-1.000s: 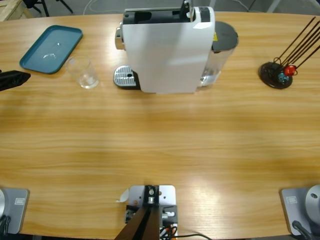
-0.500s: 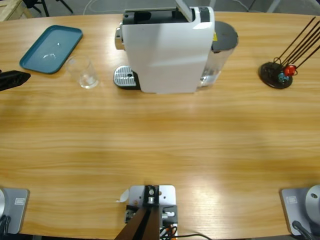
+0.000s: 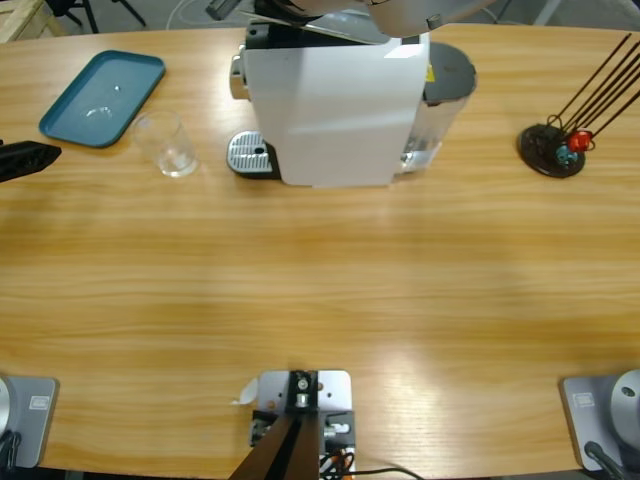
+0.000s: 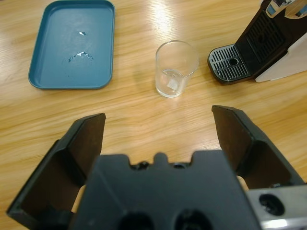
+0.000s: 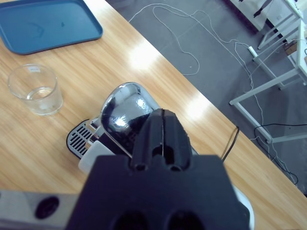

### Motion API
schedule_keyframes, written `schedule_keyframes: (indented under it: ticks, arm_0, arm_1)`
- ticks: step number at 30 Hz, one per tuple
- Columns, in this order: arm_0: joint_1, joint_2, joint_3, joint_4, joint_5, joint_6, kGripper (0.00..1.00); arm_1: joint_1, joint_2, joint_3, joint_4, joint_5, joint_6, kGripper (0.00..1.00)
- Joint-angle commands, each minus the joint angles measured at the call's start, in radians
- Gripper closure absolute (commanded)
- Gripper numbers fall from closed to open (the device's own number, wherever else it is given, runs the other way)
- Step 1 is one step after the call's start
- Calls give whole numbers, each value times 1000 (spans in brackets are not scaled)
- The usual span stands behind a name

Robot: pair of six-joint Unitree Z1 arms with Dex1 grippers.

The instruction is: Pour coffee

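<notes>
A small clear tumbler (image 3: 170, 145) stands on the table left of the white coffee machine (image 3: 330, 100). It is empty. My left gripper (image 4: 158, 120) is open and empty, a short way in front of the tumbler (image 4: 176, 68); in the high view it shows at the far left edge (image 3: 40, 155). My right gripper (image 5: 162, 129) is shut, hovering just above the machine's chrome head (image 5: 124, 103). The right arm (image 3: 420, 10) crosses the machine's top.
A teal tray (image 3: 100, 95) lies at the back left, beyond the tumbler. The machine's metal drip grate (image 3: 250, 155) sticks out towards the tumbler. A dark round stand with thin sticks (image 3: 553, 148) sits at the far right.
The right arm has swung in over the top of the machine, covering the lever that showed there before. The left gripper and the tumbler have not moved.
</notes>
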Motion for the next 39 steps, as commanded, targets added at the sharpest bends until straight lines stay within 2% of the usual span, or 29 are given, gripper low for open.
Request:
schedule_keyframes:
  ticks: [1,30,34,36,37,38,39]
  arm_0:
    - [-6,16,33,-8,-14,14,50]
    - [-6,22,33,-1,-22,13,50]
    - [-6,28,32,-1,-22,13,46]
    - [-6,27,32,-1,-21,13,33]
    - [-6,26,32,-1,-21,13,32]
    - [-6,24,33,-1,-21,13,27]
    - [-7,20,33,-2,-21,15,11]
  arm_1:
    - [32,131,53,20,26,11,1000]
    - [32,185,224,-103,91,109,1000]
    - [32,125,221,-123,37,109,1000]
    - [16,47,213,-132,49,99,1000]
    - [-5,-16,206,-132,95,79,915]
    - [-23,-73,205,-132,143,58,373]
    - [-38,-125,200,-130,179,37,158]
